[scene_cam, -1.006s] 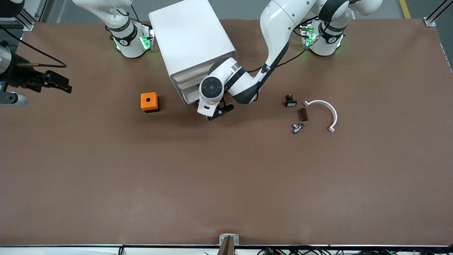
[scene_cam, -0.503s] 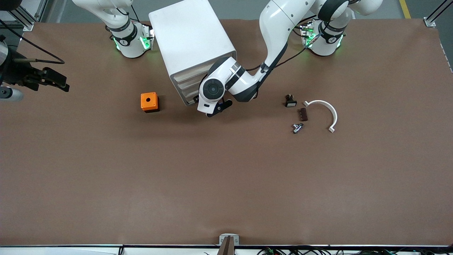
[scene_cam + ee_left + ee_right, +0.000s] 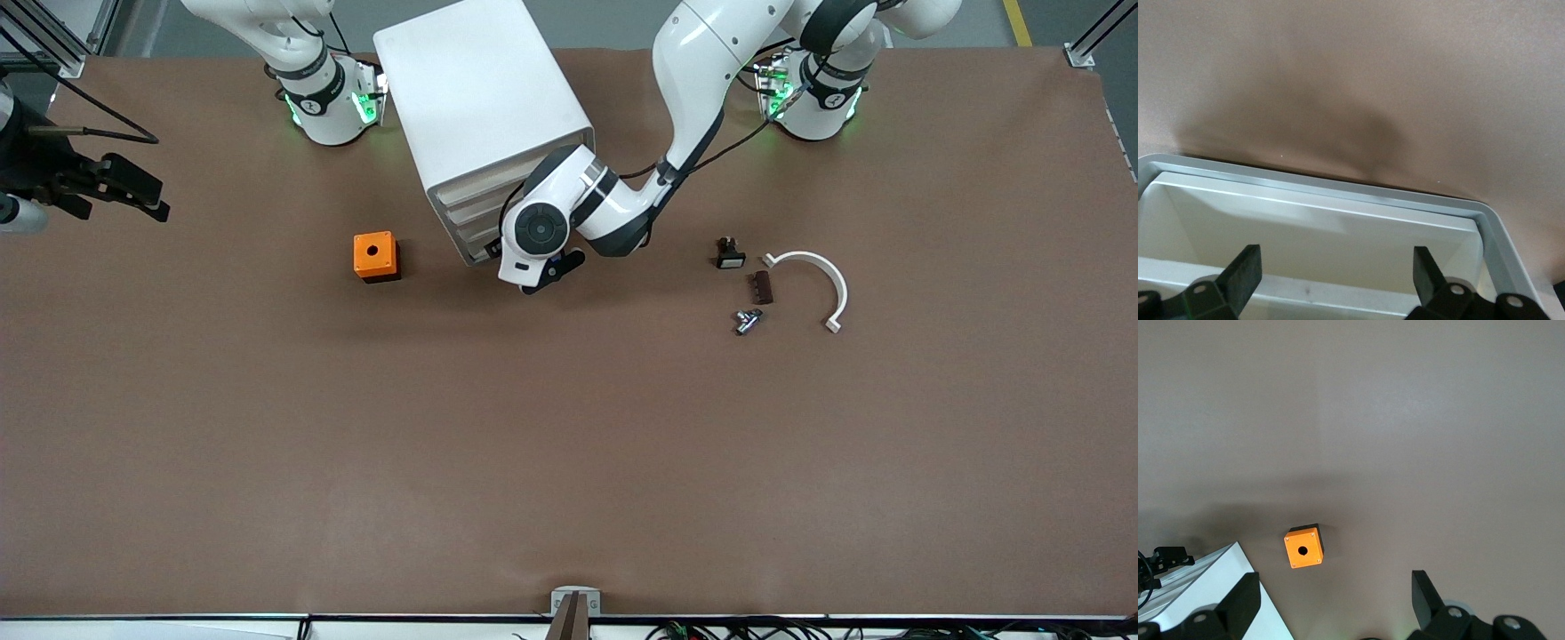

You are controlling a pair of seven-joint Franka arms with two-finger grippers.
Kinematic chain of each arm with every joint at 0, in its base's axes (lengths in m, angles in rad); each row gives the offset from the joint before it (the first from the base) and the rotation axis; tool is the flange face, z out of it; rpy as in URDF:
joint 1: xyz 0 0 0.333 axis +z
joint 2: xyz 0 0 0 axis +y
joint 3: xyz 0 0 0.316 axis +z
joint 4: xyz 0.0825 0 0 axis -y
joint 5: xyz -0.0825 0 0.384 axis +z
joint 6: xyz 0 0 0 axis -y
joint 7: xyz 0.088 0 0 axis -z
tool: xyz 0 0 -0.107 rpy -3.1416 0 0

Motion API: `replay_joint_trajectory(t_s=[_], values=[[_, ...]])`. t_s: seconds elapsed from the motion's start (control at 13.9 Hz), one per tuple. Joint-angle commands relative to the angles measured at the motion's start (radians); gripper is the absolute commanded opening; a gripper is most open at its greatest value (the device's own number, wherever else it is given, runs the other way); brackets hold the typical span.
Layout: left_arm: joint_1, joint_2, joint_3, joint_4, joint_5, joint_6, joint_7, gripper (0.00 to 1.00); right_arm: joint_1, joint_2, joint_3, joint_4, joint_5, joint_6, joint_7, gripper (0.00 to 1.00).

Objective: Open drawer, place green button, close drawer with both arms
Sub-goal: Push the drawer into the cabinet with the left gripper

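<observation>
The white drawer cabinet (image 3: 480, 107) stands between the arms' bases. My left gripper (image 3: 544, 274) is at its lowest drawer, in front of the cabinet. In the left wrist view the left gripper (image 3: 1337, 263) is open and holds nothing, and its fingertips hang over the drawer's pale inside. The drawer's front rim (image 3: 1338, 190) shows below them, and the part of the drawer that I see is bare. My right gripper (image 3: 147, 200) is open and empty, up in the air over the right arm's end of the table; it also shows in the right wrist view (image 3: 1335, 587). The green button is not in view.
An orange box with a hole (image 3: 374, 256) (image 3: 1304, 549) sits beside the cabinet toward the right arm's end. Toward the left arm's end lie a black button with a white face (image 3: 729, 254), a dark brown strip (image 3: 762, 287), a small metal part (image 3: 747, 321) and a white curved bracket (image 3: 822, 283).
My left gripper has moved a little toward the cabinet, and the lowest drawer has not moved. My right gripper has drifted up and away from the table's middle.
</observation>
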Motion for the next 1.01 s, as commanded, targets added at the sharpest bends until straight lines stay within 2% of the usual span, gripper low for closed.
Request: replay_joint_trajectory(t_s=[0.0,0.29,0.43,0.65,0.93], values=[[0.008,-0.03,-0.008,-0.017,-0.015,-0.007,0.0,1.0,0.01,-0.03,-0.01,-0.028,0.003,0.016,-0.001,1.0],[0.023,-0.07,0.007,-0.016,-0.004,-0.005,0.0,1.0,0.01,-0.032,-0.007,-0.028,0.005,0.031,-0.033,1.0],[0.043,-0.11,0.024,-0.012,0.031,-0.005,0.0,1.0,0.004,-0.03,-0.013,-0.028,0.006,0.044,-0.117,1.0],[0.095,-0.217,0.022,-0.012,0.088,-0.007,-0.006,1.0,-0.001,-0.03,-0.022,-0.028,0.006,0.047,-0.129,1.0],[0.187,-0.33,0.024,-0.012,0.091,-0.066,0.047,0.99,-0.001,-0.03,-0.038,-0.031,0.006,0.056,-0.138,1.0]])
